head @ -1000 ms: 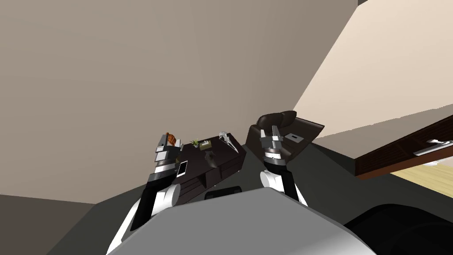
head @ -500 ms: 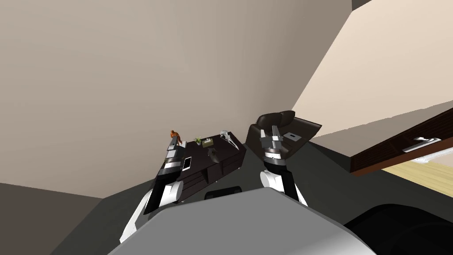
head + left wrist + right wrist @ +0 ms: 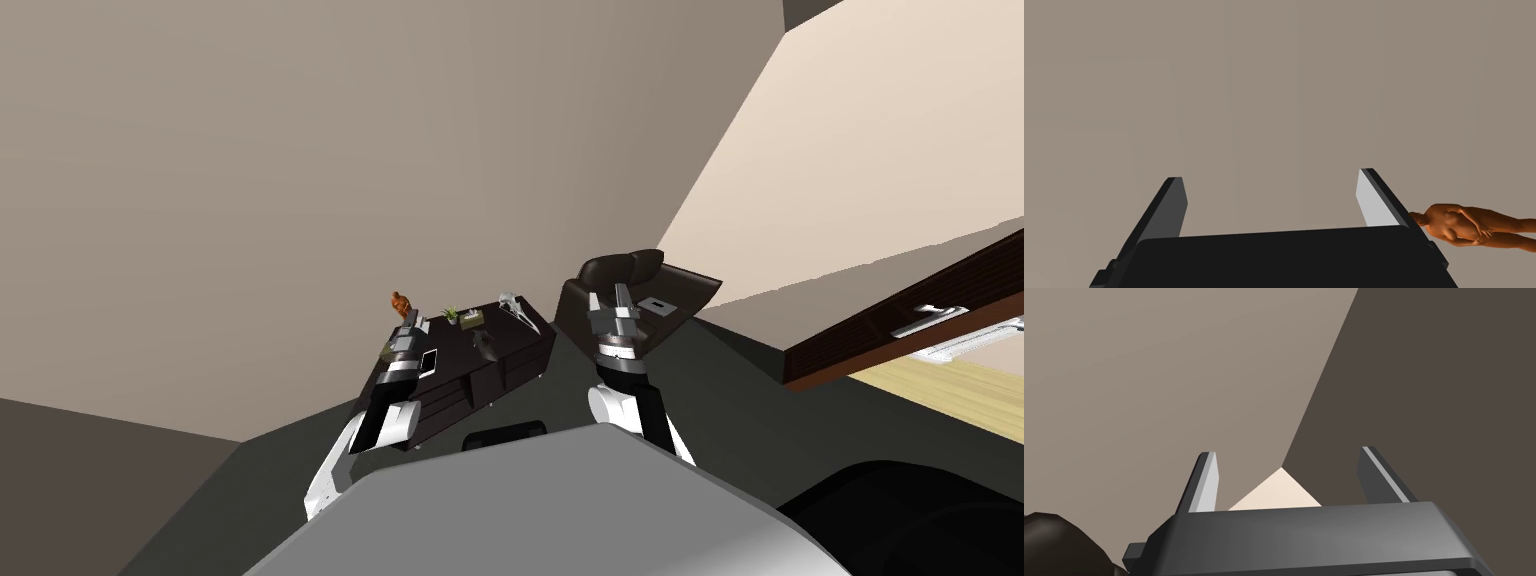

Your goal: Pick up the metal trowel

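Observation:
A low dark table (image 3: 520, 352) stands ahead by the wall. At its far right corner lies a pale grey pointed thing (image 3: 515, 305). A small dark object (image 3: 483, 345) rests mid-table; I cannot tell what it is. My left gripper (image 3: 408, 325) is stretched out over the table's left end, near an orange figurine (image 3: 400, 300). In the left wrist view that gripper (image 3: 1271, 176) is open and empty, with the figurine (image 3: 1474, 227) just beside one finger. My right gripper (image 3: 618, 298) is raised in front of the armchair, open (image 3: 1288, 452) and empty.
On the table are also a small plant (image 3: 451, 314), a tissue box (image 3: 471, 320) and a white flat device (image 3: 428, 362). A dark armchair (image 3: 640, 272) stands right of the table. Dark wooden furniture with a pale handle (image 3: 925, 320) juts in at far right.
My left arm has reached forward over the table, its gripper now close to the orange figurine. The head view has shifted slightly. The right arm has held still.

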{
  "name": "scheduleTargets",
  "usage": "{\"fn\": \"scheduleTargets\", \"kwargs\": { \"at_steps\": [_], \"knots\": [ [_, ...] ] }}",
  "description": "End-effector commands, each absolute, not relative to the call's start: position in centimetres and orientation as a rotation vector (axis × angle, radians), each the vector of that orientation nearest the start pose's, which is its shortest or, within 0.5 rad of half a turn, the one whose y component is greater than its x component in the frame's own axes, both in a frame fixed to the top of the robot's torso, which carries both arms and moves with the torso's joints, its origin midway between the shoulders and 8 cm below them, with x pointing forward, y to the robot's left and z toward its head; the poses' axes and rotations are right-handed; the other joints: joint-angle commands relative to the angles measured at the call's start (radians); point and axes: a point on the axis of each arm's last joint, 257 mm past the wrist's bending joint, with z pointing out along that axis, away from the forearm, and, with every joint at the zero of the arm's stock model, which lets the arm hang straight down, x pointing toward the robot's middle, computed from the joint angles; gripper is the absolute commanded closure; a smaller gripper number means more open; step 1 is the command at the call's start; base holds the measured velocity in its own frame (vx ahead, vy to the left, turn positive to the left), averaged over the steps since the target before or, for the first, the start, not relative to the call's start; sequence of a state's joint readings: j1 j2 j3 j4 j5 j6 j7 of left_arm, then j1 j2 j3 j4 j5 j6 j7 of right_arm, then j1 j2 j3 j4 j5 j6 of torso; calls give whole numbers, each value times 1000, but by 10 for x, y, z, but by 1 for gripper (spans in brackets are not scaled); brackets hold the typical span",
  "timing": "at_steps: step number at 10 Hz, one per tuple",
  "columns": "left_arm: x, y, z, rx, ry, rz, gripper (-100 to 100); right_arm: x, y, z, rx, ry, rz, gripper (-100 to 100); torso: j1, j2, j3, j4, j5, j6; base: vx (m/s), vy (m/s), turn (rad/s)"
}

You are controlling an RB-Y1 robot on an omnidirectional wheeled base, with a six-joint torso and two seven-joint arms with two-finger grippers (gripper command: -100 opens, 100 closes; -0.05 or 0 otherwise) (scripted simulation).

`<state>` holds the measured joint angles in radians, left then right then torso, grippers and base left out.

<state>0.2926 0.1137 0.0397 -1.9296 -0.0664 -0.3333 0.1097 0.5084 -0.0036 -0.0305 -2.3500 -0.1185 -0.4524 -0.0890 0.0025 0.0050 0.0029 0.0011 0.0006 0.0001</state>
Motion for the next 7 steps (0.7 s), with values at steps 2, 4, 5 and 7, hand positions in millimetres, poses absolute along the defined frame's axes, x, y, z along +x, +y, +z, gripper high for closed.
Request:
{"fn": "scheduleTargets", "kwargs": {
  "at_steps": [2, 4, 5, 7],
  "knots": [
    [460, 282, -120, -871, 981, -1243, -100, 333, -301, 44, 740, 504, 1434, 0, 0, 0, 0, 0, 0, 0, -65, 36, -9],
    [469, 279, -133, -880, 1013, -1233, -100, 333, -301, 44, 740, 504, 1434, 0, 0, -2, -1, 0, 0, 0, -42, 29, -10],
    [470, 280, -143, -898, 1027, -1224, -100, 333, -301, 44, 740, 504, 1434, 0, 0, -3, -1, 0, 0, 0, -38, 21, -9],
    [480, 277, -160, -912, 1064, -1210, -100, 333, -301, 44, 740, 504, 1434, 0, -1, -2, -1, 0, 0, 0, -51, 22, -10]
  ]
}}
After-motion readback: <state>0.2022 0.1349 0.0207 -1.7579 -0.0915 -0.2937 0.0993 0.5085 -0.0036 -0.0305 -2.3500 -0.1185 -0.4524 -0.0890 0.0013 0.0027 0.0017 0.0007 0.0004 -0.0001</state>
